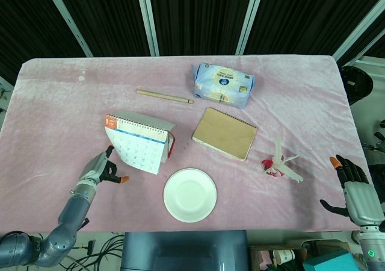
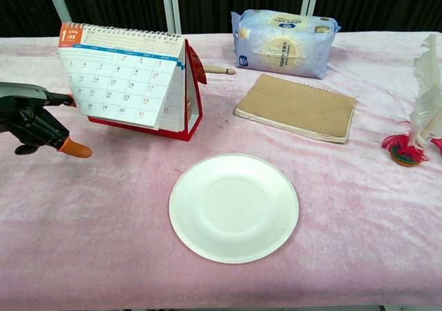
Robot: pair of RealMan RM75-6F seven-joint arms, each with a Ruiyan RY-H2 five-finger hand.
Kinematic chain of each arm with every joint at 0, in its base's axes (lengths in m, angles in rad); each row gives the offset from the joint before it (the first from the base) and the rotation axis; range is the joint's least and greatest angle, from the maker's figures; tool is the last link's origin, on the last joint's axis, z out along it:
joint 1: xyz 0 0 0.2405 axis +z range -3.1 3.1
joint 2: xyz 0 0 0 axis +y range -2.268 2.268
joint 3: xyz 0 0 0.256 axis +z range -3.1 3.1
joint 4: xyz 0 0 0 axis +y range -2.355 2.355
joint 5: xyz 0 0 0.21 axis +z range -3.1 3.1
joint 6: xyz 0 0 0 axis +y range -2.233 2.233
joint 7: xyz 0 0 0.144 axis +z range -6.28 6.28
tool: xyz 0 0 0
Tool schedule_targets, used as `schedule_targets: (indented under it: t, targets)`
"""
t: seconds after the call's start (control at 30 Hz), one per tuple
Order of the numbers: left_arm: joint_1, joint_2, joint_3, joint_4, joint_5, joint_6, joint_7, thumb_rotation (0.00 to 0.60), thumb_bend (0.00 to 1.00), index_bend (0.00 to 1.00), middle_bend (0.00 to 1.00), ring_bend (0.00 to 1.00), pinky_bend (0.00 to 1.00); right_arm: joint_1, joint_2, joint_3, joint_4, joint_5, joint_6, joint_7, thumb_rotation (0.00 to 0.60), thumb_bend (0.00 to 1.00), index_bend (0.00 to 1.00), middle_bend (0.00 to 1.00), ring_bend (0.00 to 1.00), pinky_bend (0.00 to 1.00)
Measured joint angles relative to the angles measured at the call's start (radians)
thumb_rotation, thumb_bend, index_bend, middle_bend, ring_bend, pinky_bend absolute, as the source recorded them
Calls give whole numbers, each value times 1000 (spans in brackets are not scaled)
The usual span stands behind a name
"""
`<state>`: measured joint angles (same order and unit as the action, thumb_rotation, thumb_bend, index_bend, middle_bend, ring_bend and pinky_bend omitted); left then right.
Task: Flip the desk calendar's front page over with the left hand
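The desk calendar (image 1: 150,126) stands on its red base at the table's left, also in the chest view (image 2: 192,83). Its front page (image 2: 121,83), a January grid, hangs lifted off the stand at the bottom. My left hand (image 1: 101,170) is just left of the page's lower left corner. In the chest view the left hand (image 2: 34,121) has one orange fingertip (image 2: 69,101) touching that edge, with the thumb held apart below. My right hand (image 1: 354,190) hovers off the table's right front corner, fingers spread, holding nothing.
A white paper plate (image 1: 190,194) lies in front of the calendar. A brown notebook (image 1: 224,133) and a blue tissue pack (image 1: 222,84) lie right of it. A wooden stick (image 1: 164,96) lies behind it. A feather shuttlecock (image 1: 280,162) is at the right.
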<state>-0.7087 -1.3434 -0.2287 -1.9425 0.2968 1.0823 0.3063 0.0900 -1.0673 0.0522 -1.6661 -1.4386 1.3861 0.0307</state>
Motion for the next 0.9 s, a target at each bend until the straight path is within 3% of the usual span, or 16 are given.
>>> schedule_targets:
  t: [0.3, 0.63, 0.9]
  targets:
    - [8, 14, 12, -35, 27, 1, -8, 600, 170, 92, 811, 886, 824, 0, -1, 0, 0, 1, 1, -3, 600, 105, 0, 0, 0, 70]
    - [29, 47, 25, -96, 70, 25, -27, 600, 177, 220, 814, 888, 827, -1, -2, -1, 0, -3, 4, -5, 600, 105, 0, 0, 0, 70]
    - [46, 72, 26, -134, 104, 32, -53, 600, 182, 239, 815, 888, 828, -2, -2, -2, 0, -3, 4, -8, 600, 104, 0, 0, 0, 70]
